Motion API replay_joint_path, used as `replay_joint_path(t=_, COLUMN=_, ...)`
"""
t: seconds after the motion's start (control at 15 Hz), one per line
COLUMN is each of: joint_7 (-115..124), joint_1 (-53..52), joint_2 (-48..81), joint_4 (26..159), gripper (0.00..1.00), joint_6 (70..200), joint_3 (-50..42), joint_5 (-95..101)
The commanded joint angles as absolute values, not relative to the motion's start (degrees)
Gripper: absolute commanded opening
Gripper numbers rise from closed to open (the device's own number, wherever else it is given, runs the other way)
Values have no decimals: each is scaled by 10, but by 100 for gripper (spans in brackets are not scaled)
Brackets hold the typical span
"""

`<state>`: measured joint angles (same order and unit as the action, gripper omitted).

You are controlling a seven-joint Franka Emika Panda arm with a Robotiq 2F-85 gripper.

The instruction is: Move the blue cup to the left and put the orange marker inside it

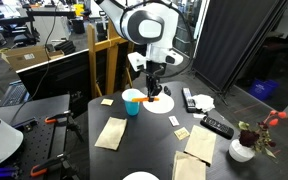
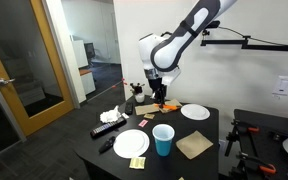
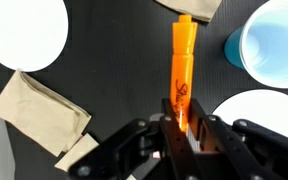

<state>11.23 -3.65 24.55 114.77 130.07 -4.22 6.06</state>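
Note:
My gripper point(image 3: 182, 128) is shut on the orange marker point(image 3: 182, 70), which sticks out forward between the fingers in the wrist view. The marker point(image 1: 152, 99) hangs above the dark table, just right of the blue cup point(image 1: 132, 101) in an exterior view. The cup point(image 2: 163, 139) stands upright and empty near the table's front edge, and the marker point(image 2: 165, 104) is held close to it under the gripper point(image 2: 160, 97). In the wrist view the cup's open rim point(image 3: 270, 45) shows at the upper right, apart from the marker's tip.
White plates point(image 3: 22, 30) point(image 3: 259, 112) point(image 2: 131, 143) point(image 2: 195, 111) lie around the cup. Brown napkins point(image 1: 111, 133) point(image 1: 200, 144) and small notes lie on the table point(image 1: 154, 135). Black remotes point(image 1: 217, 126) point(image 1: 188, 98) and a white vase with flowers point(image 1: 242, 150) stand at one side.

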Motion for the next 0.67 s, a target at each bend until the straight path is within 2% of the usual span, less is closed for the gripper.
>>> replay_joint_path(t=0.0, joint_7=93, joint_1=-35, joint_2=198, joint_4=1161, gripper=5, joint_6=1260, joint_3=-37, joint_5=78)
replay_joint_path(t=0.47, joint_7=66, joint_1=-32, joint_2=156, joint_4=1164, gripper=5, joint_6=1268, joint_3=-29, joint_5=102)
replay_joint_path(t=0.53, joint_7=81, joint_1=-31, joint_2=181, joint_4=1147, gripper=20, joint_6=1267, joint_3=-28, joint_5=91)
replay_joint_path(t=0.6, joint_7=80, joint_1=-31, joint_2=177, joint_4=1147, gripper=20, joint_6=1267, joint_3=-28, joint_5=93)
